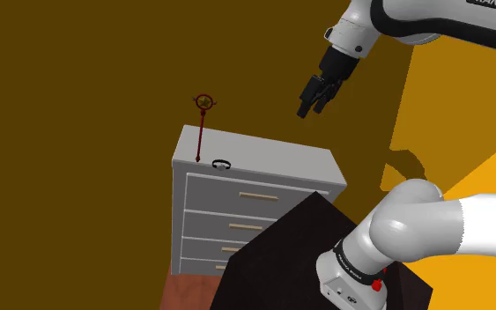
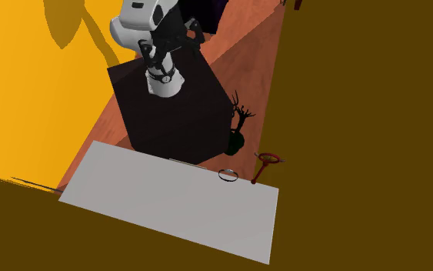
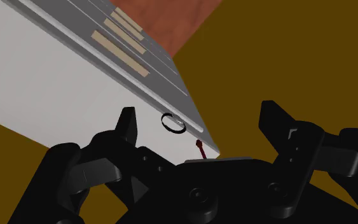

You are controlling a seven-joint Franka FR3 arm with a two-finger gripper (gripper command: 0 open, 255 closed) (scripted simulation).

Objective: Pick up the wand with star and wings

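The wand [image 1: 202, 130] is a thin dark red stick with a ring-shaped head holding a gold star. Its lower end sits at the left front corner of the grey dresser top [image 1: 272, 158] in the shoulder view, and its head rises past the edge against the brown wall. In the second exterior view the wand [image 2: 264, 164] juts out beyond the dresser top's [image 2: 168, 204] corner. My gripper [image 1: 307, 111] hangs open in the air, well above the dresser and to the wand's right. In the wrist view the gripper [image 3: 201, 124] is empty, and the wand's tip [image 3: 201, 149] shows between its fingers.
A small black ring [image 1: 221, 164] lies on the dresser top close to the wand's foot, also seen as the ring [image 3: 173, 123] ahead of the hand. Drawer fronts [image 1: 255, 211] face the black stand [image 1: 281, 264]. A dark plant [image 2: 238, 127] stands by the stand [image 2: 172, 108].
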